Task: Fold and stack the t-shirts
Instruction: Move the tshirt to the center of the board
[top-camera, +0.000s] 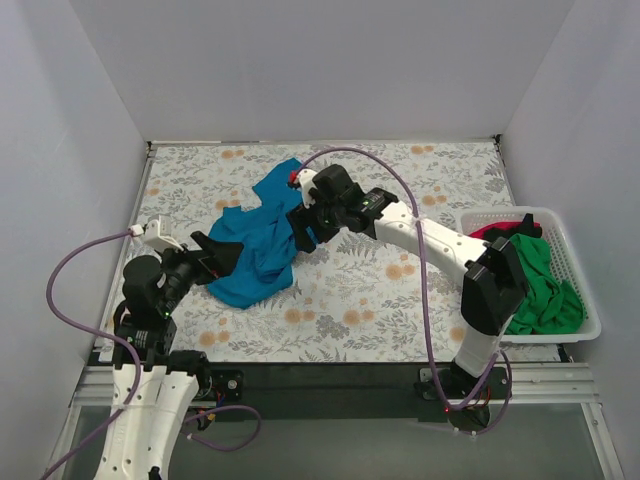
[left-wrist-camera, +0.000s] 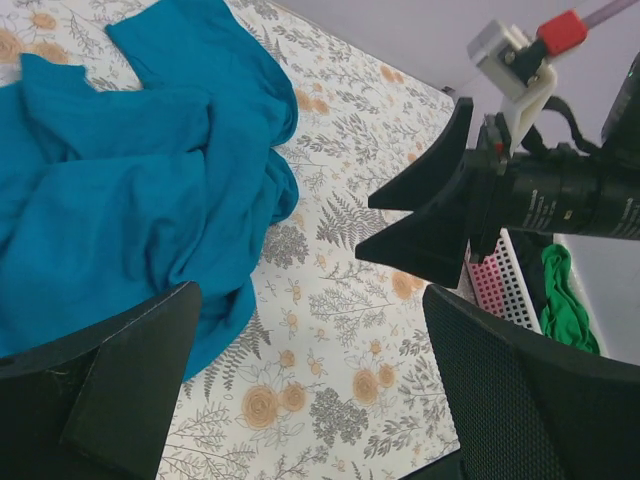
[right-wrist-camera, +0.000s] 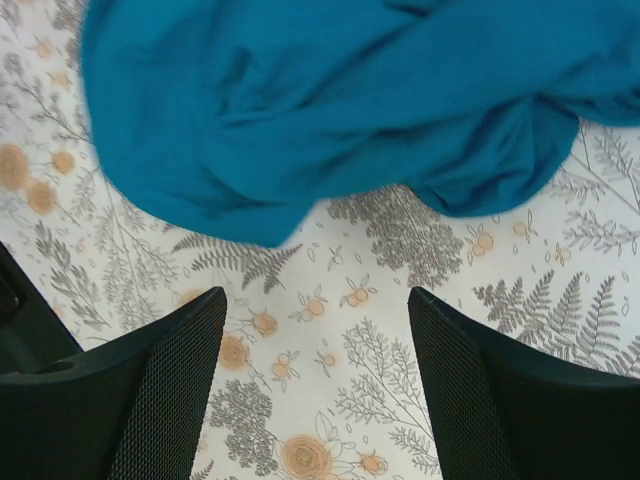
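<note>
Both wide and empty, your left end effector (top-camera: 215, 255) at nine o'clock and right end effector (top-camera: 303, 228) at three o'clock flank the crumpled teal t-shirt (top-camera: 255, 250), seemingly to spread it.

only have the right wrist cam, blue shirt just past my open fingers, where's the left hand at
Observer: The left hand is open, high over the table at the left edge of the teal-blue shirt, opposite your side.
Operator: ok and are there other shirts waiting somewhere
Observer: Yes, a green shirt and a red one lie bunched in the white basket at the right edge of the table.
</note>
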